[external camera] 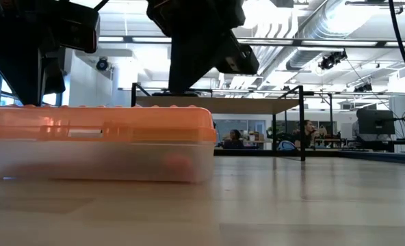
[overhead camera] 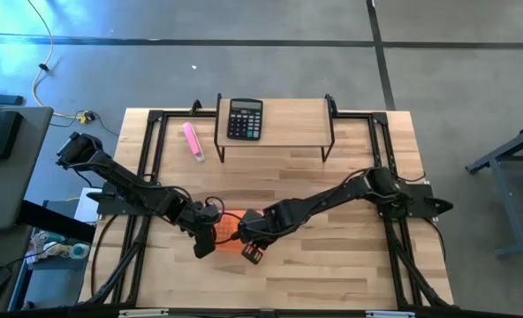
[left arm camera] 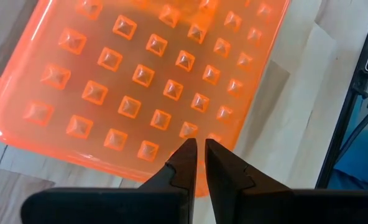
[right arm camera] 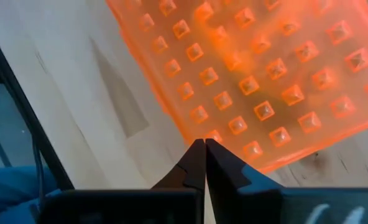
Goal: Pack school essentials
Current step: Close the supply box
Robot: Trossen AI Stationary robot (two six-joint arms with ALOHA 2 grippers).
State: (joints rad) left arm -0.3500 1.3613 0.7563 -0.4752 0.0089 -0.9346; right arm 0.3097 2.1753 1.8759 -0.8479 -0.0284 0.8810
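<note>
A closed box with an orange studded lid point(overhead camera: 230, 231) and a cloudy clear base point(external camera: 96, 160) stands on the wooden table near its front middle. My left gripper point(overhead camera: 205, 245) is shut over the lid's left part point(left arm camera: 197, 144). My right gripper point(overhead camera: 249, 250) is shut over the lid's right edge point(right arm camera: 204, 143). The school essentials are hidden inside the box; only a faint reddish blur point(external camera: 178, 162) shows through its wall. My left gripper comes from above, pointing down, with its shut fingertips point(left arm camera: 188, 149) at the studded lid near its edge point(left arm camera: 171, 140). In the low view the arm reaches down to the lid's top point(external camera: 24, 108). The box stands flat on the table. My right gripper points down with its shut fingertips point(right arm camera: 199, 149) over the lid's edge near a corner point(right arm camera: 218, 138). I cannot tell whether they touch the lid.
A black calculator point(overhead camera: 245, 118) lies on a low wooden shelf point(overhead camera: 288, 119) at the far middle. A pink marker point(overhead camera: 193, 141) lies left of the shelf. Black frame rails point(overhead camera: 147, 159) run along both table sides. Bare wood lies in front of the box.
</note>
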